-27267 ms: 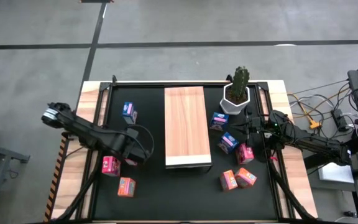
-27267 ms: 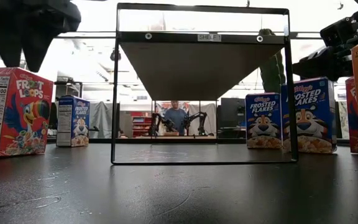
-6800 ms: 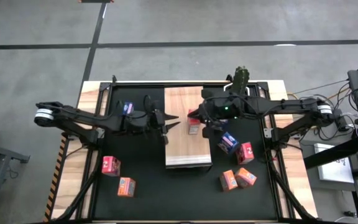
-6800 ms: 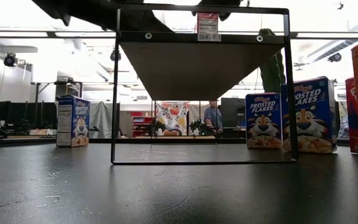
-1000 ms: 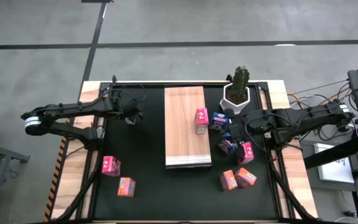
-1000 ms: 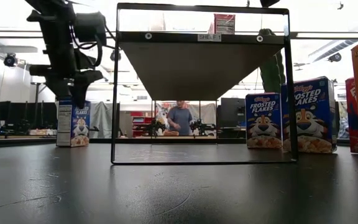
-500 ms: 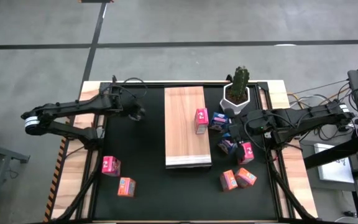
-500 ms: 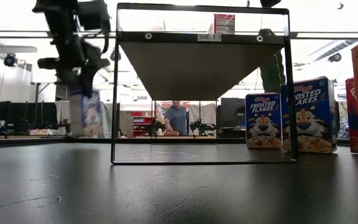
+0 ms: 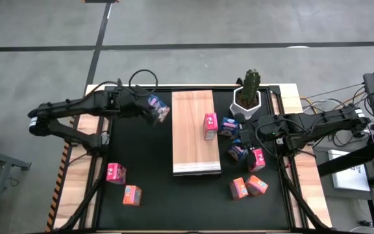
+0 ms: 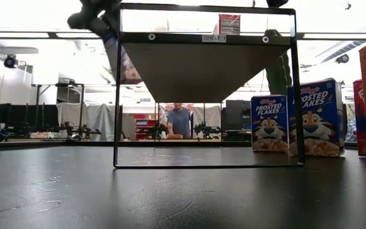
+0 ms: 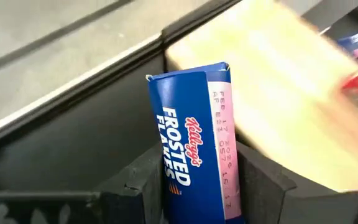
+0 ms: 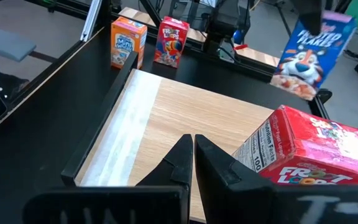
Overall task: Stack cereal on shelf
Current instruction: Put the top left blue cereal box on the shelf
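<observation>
**Blue box in the air, one red box on the shelf**

At the left front of the mat stand two boxes I have not touched: a red one near the mat's left edge and an orange one just in front of it, closer to the front edge.

My left gripper hangs above the mat's back left area, just left of the shelf. Its fingers are clenched on a blue box, one finger against each broad side. From table height that box shows tilted, high up beside the left post of the shelf frame.

On the shelf itself a red box stands upright near the right edge, about halfway along the board. The rest of the board is bare wood.

Right of the shelf, the cactus sits at the mat's back right. My right gripper waits high over the mat by a cluster of boxes, its fingers pressed together with nothing between them. Below it lie a blue box just beside the shelf, another blue one, and a red one. Two orange boxes stand close together towards the front right corner.
</observation>
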Controlling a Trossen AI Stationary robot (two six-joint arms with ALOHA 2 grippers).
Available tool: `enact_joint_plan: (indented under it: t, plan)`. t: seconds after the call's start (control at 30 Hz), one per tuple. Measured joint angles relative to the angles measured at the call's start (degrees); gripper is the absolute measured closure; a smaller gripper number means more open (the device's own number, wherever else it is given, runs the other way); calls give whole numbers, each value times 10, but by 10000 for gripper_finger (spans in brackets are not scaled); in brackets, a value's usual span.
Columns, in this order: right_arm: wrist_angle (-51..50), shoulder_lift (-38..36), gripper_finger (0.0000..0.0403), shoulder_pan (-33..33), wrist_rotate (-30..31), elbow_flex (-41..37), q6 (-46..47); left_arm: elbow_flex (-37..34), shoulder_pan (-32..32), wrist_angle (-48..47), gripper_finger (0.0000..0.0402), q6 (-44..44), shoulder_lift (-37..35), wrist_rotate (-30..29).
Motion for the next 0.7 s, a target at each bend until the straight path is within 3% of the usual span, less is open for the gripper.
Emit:
enact_joint_plan:
  t: [0.2, 0.43, 0.7]
  plan:
    - [0, 0, 394, 0, 0, 0, 0, 65, -10, 16, 254, 52, 73, -1]
    - [-4, 0, 394, 0, 0, 0, 0, 139, -10, 11, 254, 99, 149, -45]
    - [-13, 0, 394, 0, 0, 0, 5, 146, -9, 29, 251, 88, 165, -46]
